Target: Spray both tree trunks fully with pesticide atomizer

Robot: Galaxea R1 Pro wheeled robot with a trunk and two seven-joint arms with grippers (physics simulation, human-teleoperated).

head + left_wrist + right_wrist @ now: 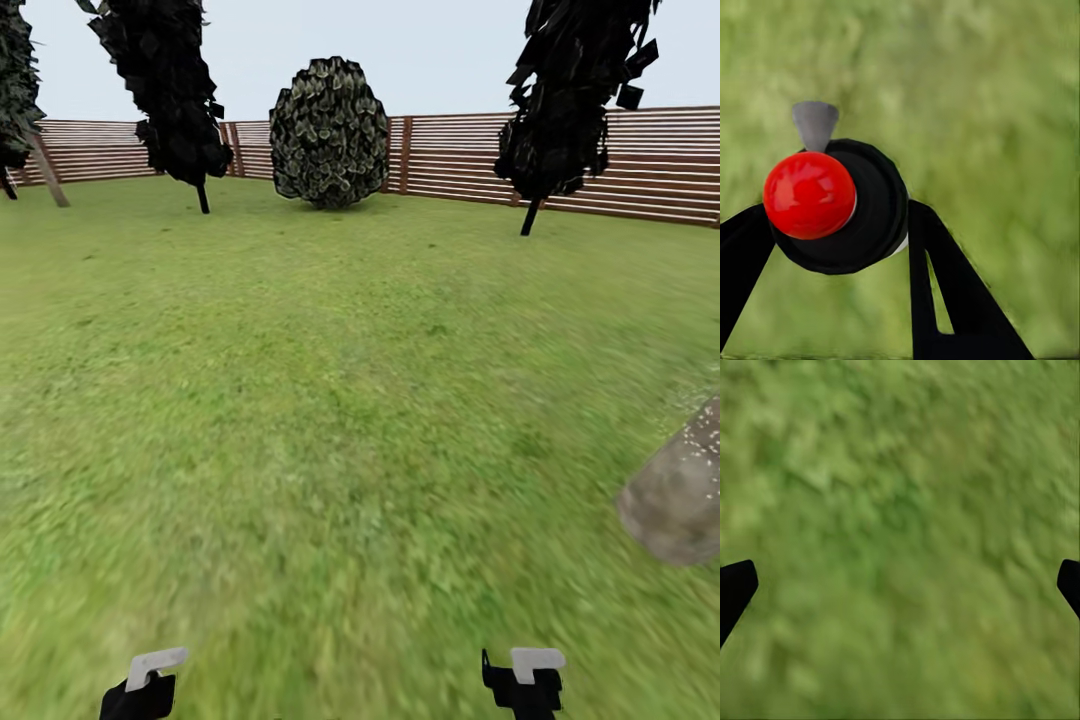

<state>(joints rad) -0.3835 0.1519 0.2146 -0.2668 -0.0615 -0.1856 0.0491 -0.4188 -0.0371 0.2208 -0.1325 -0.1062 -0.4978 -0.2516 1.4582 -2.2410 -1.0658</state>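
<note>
Pesticide atomizer [840,206] sits clamped in my left tool [832,247], ready for spraying; my right tool [900,585] hangs wide open, empty. A speckled tree trunk [678,490] stands near on my right.

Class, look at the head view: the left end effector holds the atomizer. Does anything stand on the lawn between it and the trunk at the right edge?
Nothing visible: only open lawn lies between the left end effector with the atomizer and the trunk.
</note>
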